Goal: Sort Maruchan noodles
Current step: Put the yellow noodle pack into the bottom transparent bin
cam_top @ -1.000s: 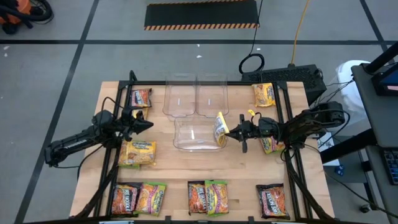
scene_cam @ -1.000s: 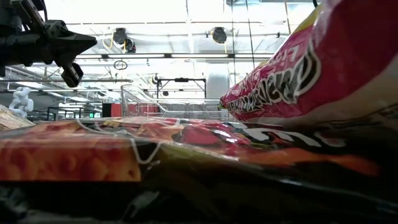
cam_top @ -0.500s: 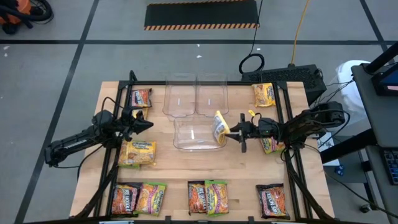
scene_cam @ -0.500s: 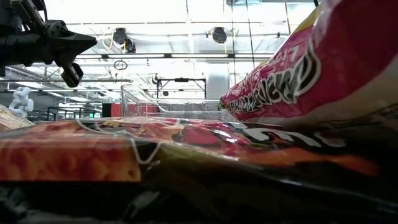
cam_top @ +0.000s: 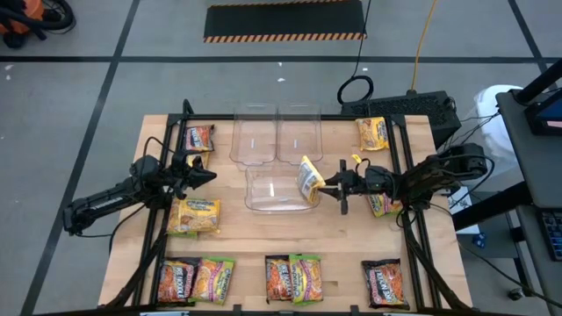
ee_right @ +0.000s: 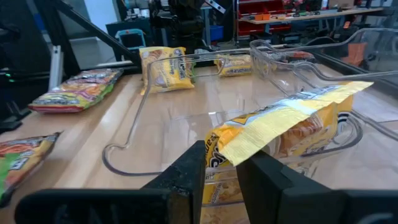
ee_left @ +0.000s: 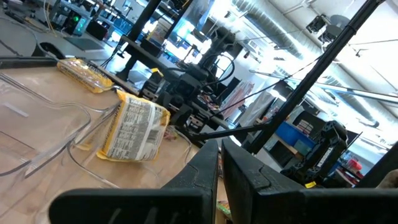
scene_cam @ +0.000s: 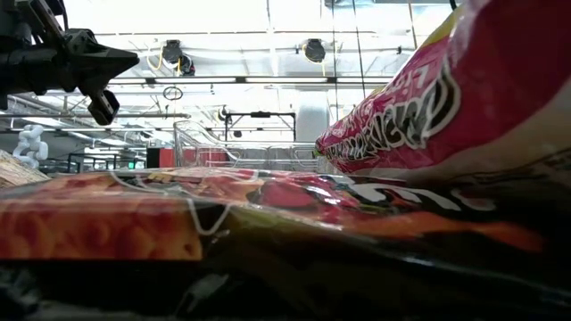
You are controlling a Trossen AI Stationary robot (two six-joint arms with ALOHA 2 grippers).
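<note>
My right claw is standing with its fingers a little apart right beside the flat yellow plastic noodle packet, which is leaning tilted on the near edge of the clear plastic bin, its long side pointing up.

Four views: one overhead, one at table level, one on each wrist.

The whole table is seen straight down from above, well over both grippers. The low view is more than half filled by packets lying against the lens. Just ahead of the right gripper, the yellow packet is seen close; the same packet is seen farther off beyond the left gripper.
</note>
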